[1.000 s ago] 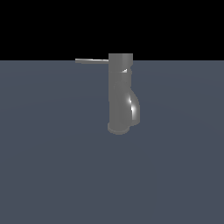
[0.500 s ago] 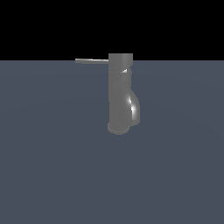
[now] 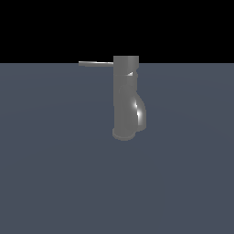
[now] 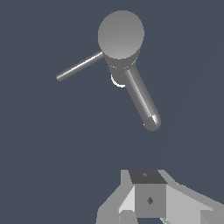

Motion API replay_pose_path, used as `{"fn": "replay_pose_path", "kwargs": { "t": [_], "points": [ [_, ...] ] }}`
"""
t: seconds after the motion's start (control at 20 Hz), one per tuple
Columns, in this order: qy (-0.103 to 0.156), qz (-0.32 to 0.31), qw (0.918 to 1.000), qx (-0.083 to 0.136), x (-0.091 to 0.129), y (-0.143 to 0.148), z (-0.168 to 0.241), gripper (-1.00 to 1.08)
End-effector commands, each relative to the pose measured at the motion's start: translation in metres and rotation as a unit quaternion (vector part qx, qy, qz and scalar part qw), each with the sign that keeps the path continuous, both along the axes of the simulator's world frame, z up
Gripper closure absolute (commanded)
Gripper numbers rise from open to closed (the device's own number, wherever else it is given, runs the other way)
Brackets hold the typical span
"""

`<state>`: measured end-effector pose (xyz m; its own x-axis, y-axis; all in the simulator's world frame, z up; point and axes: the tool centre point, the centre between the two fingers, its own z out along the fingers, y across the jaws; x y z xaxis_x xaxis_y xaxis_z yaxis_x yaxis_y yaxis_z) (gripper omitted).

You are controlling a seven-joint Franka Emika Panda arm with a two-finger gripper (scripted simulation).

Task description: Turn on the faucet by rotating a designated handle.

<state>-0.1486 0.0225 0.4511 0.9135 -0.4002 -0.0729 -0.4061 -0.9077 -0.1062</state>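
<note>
The faucet is a dull grey upright cylinder on a wider round base, with a bulging spout on the exterior view's right. Its handle, a thin straight lever, projects from the top toward the exterior view's left. The wrist view looks down on the faucet's round cap, the handle and the spout. My gripper shows only in the wrist view, hovering apart from the faucet and touching nothing. Its fingers read as one block with no gap between them. The exterior view does not show the gripper.
The faucet stands on a flat blue-grey floor that fills the exterior view below a black background. No other objects show in either view.
</note>
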Motion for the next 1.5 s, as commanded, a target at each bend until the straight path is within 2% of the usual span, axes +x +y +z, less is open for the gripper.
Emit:
{"fn": "replay_pose_path", "kwargs": {
  "t": [0.0,0.35,0.7,1.05,1.45],
  "points": [
    [0.006,-0.031,0.9995,0.004,0.014,0.004,-0.006,1.08],
    [0.023,-0.119,0.9926,0.008,0.051,0.014,-0.028,1.08],
    [0.038,-0.207,0.9775,0.004,0.087,0.026,-0.053,1.08],
    [0.048,-0.295,0.9544,-0.008,0.121,0.039,-0.081,1.08],
    [0.048,-0.39,0.919,-0.028,0.156,0.054,-0.115,1.08]
  ]
}}
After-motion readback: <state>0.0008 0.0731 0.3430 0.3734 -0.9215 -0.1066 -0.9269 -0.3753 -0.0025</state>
